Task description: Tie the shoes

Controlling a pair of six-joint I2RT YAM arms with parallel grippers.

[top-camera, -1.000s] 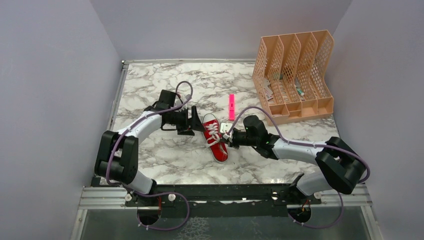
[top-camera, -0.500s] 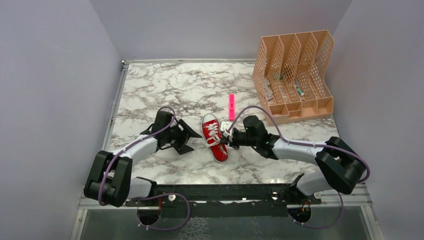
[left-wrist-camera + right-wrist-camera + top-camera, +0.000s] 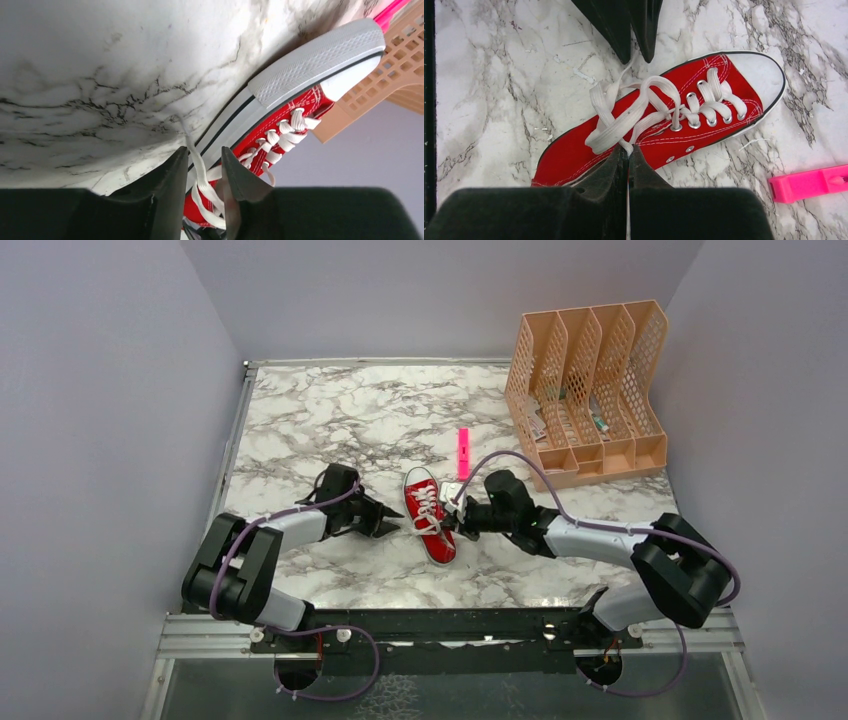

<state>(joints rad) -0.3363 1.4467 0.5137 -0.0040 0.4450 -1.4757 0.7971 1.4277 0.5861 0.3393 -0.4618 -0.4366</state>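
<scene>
Right wrist: jaws pinch white laces (image 3: 618, 126) of red sneaker (image 3: 569, 155).

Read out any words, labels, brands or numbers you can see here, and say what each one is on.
None readable. The red sneaker shows no logo or size mark, the pink marker looks plain where visible, and the small items in the peach file organizer are too small to tell whether they carry print.

Your left arm (image 3: 285, 527) and right arm (image 3: 590, 538) both wear white shells between chunky black joints, each trailing a looping lilac cable (image 3: 505, 454) and ending in tapered black fingers (image 3: 165, 195).
</scene>
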